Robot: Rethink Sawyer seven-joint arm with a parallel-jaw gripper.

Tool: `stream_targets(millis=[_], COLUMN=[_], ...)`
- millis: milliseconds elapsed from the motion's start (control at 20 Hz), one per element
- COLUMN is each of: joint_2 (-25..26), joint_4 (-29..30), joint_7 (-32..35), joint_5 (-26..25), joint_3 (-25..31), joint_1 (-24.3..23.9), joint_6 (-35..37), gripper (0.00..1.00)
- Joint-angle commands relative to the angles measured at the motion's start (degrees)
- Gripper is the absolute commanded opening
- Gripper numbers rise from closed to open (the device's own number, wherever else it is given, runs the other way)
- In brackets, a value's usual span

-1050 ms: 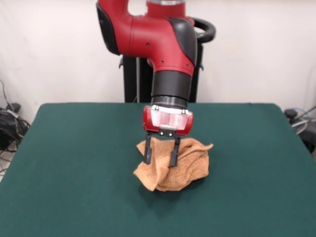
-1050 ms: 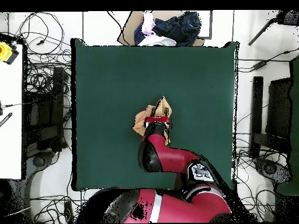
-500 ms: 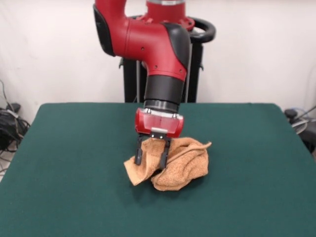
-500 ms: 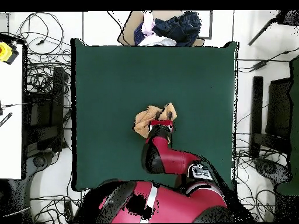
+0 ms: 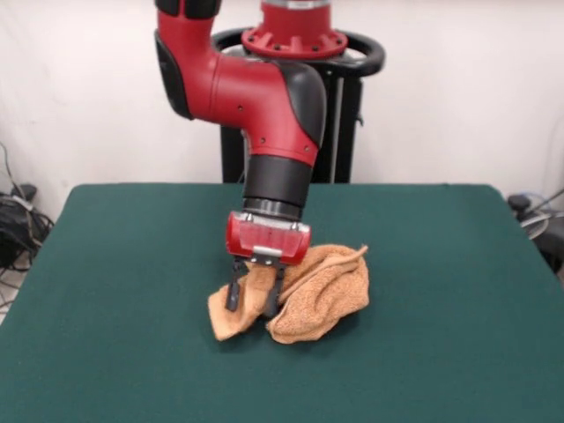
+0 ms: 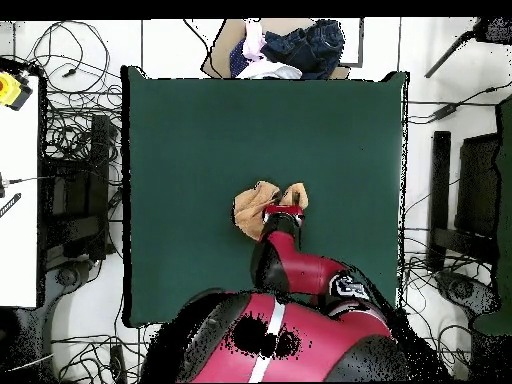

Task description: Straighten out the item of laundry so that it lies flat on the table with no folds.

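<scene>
Green table (image 5: 106, 264), wide and otherwise bare; white wall behind, cables and a heap of dark clothing (image 6: 300, 45) off the far edge in overhead view.

Towel (image 5: 322, 291): orange-tan terry, bunched in a rumpled mound near table centre, slightly toward the robot's side in overhead view (image 6: 255, 205). Several folds rolled over one another; one flap drawn out to picture-left of the mound in front view, touching the felt. No stripe band or tag made out.

Gripper (image 5: 251, 295): low over that flap, fingers (image 5: 233, 295) well apart, set on either side of a ridge of cloth. Appeared open around the towel's left portion; contact of the pads themselves partly hidden by cloth, so judged rather than seen.

Step in hand, as judged: grasp-and-drag of one portion outward to open the bundle. Far from done; no part flat, no full edge exposed.

Next move, as judged: close on the cloth and pull sideways and low away from the mound, far enough for the weight of the rest to unroll it, then release and re-grasp at a true corner.

Edges and room: towel well apart from every table edge; ample open felt on all sides, most toward the side away from the robot. Risk: dragging the whole bundle without unfolding it.
</scene>
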Motion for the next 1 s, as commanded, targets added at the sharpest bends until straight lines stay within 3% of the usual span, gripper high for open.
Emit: stream_targets(millis=[50, 550, 1000], joint_2=[3.2, 0.5, -8.9], joint_4=[-5.4, -0.6, 7.1], joint_7=[7.1, 10.5, 11.0], joint_5=[-0.7, 0.7, 1.5], joint_3=[2.8, 4.6, 3.5], joint_1=[0.0, -0.3, 1.6], joint_6=[6.6, 8.7, 14.0], gripper=[0.00, 0.00, 0.00])
